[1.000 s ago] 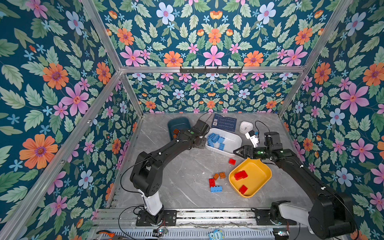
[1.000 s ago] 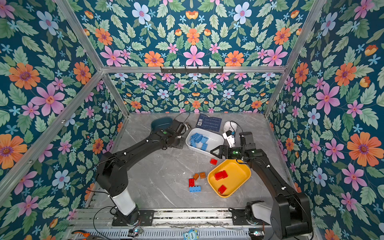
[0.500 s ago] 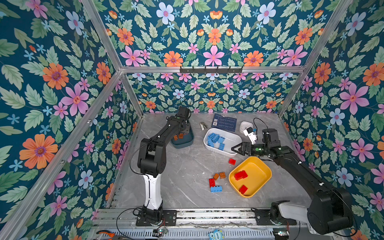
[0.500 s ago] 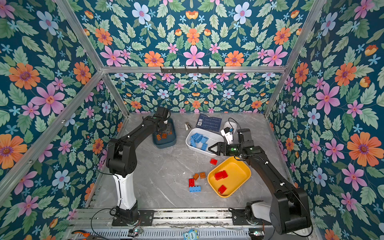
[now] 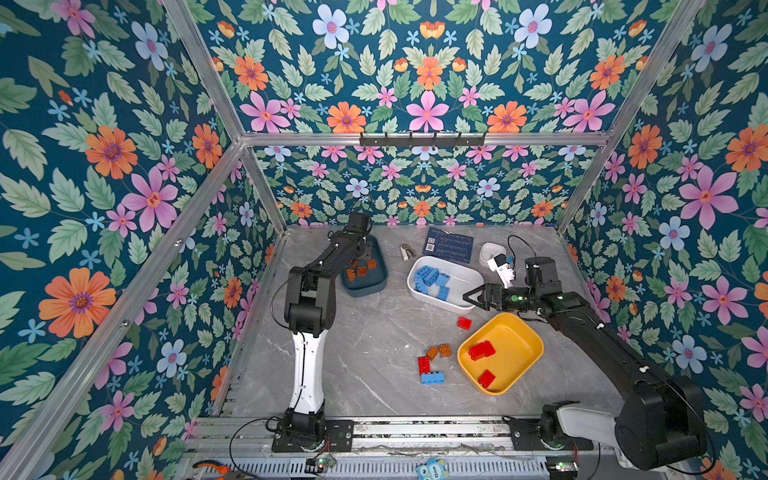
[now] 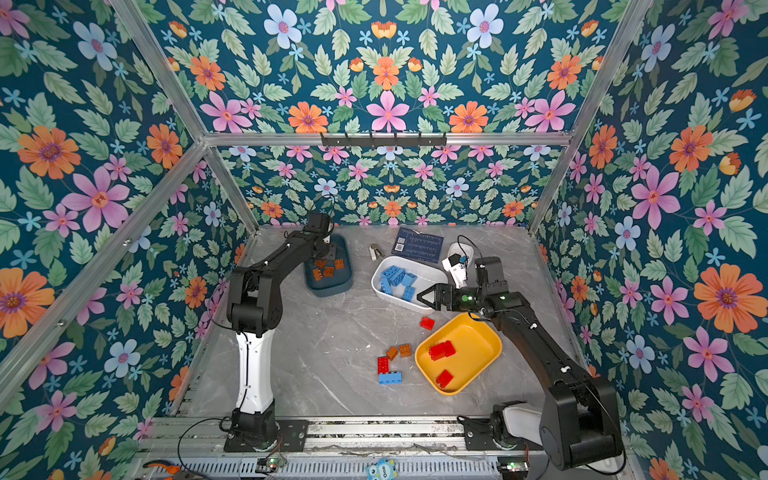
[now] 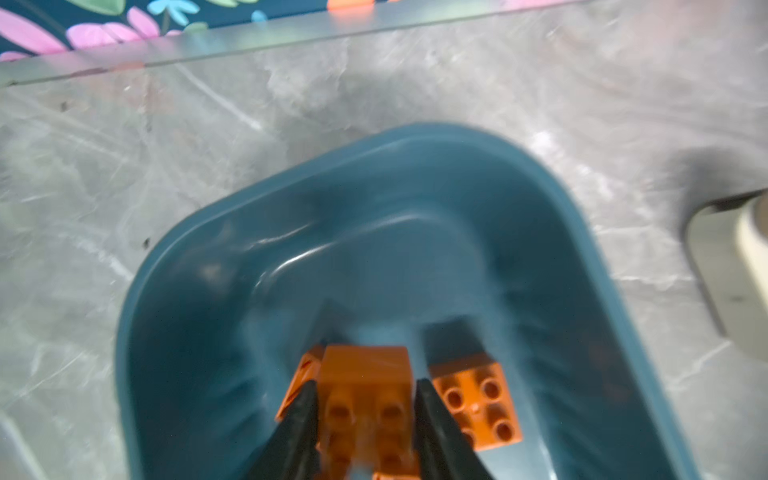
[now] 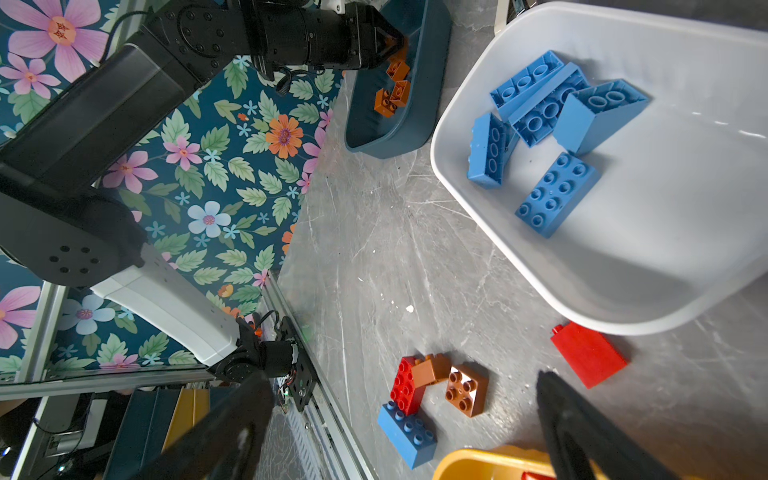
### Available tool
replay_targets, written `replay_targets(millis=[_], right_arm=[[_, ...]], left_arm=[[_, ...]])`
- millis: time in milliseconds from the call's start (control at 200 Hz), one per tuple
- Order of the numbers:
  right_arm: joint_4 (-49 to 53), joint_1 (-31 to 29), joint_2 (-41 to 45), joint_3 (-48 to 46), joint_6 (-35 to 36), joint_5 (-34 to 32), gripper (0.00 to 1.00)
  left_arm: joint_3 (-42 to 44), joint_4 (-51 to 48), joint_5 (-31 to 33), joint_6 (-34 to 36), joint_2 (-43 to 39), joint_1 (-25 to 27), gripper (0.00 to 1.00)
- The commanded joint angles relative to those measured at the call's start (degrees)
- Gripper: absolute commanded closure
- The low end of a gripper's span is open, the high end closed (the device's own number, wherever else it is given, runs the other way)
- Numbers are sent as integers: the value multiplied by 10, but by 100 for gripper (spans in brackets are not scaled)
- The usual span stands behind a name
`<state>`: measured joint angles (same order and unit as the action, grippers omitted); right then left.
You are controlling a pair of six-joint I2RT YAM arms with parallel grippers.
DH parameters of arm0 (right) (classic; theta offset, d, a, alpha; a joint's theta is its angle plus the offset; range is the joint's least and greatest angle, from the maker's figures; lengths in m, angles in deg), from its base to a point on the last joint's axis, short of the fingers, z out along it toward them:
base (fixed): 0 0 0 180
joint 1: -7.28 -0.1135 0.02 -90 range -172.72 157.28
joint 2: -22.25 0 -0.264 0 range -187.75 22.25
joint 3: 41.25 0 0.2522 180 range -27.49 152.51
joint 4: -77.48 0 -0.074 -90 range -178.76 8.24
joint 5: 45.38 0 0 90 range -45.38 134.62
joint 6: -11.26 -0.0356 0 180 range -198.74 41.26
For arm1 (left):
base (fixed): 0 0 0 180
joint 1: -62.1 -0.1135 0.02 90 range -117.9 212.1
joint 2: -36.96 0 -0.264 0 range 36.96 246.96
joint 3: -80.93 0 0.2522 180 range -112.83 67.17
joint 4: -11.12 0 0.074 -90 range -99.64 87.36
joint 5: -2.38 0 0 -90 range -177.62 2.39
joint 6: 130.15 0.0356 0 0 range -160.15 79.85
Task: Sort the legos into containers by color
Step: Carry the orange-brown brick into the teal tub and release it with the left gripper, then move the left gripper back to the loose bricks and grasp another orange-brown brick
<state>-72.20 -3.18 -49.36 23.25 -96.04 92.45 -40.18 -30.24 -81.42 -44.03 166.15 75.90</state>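
My left gripper [image 7: 363,395] hangs inside the dark teal tub [image 5: 368,289] at the back left. Its jaws stand slightly wider than a blurred orange lego [image 7: 365,374] between them. More orange legos [image 5: 361,270] lie in that tub. The white tub [image 5: 463,279] holds several blue legos [image 5: 430,280]. Three red legos [image 5: 481,350] lie in the yellow tub [image 5: 519,345]. On the table are a red lego [image 5: 464,323] and a cluster of orange-brown [image 5: 438,351], red [image 5: 424,365] and blue [image 5: 432,378] legos. My right gripper [image 5: 467,297] hovers open and empty by the white tub's near end.
A dark blue card [image 5: 449,245], a small white clock [image 5: 492,251] and a small metal clip [image 5: 407,252] lie along the back of the grey table. Flowered walls with aluminium posts close in three sides, and a rail runs along the front edge.
My left arm swung from beside the white tub to over the teal tub, and its jaws have parted a little round the orange lego. My right gripper barely moved.
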Motion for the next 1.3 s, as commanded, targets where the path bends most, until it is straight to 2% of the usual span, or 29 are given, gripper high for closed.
replay_targets(millis=[0, 115, 250, 445, 700, 910, 1160, 1295], right_arm=[[10, 0, 4, -2, 9, -3, 1], [9, 0, 6, -7, 9, -3, 1], [7, 0, 4, -7, 8, -3, 1], [3, 0, 2, -8, 10, -3, 1], [13, 1, 2, -7, 21, -7, 1], [24, 0, 8, -13, 30, -21, 1], [24, 1, 10, -26, 30, -24, 1], [27, 0, 19, -38, 30, -28, 1]], left_arm=[[-14, 6, -16, 8, 5, -3, 50], [-34, -22, -25, 4, 1, -2, 34], [-24, -49, -42, -9, -41, 4, 31], [83, -49, -63, -30, -151, 45, 29], [238, -33, -83, -83, -289, 155, 28], [351, -1, -95, -167, -377, 249, 28], [444, 24, -77, -239, -422, 366, 30], [477, 30, -70, -258, -427, 407, 30]])
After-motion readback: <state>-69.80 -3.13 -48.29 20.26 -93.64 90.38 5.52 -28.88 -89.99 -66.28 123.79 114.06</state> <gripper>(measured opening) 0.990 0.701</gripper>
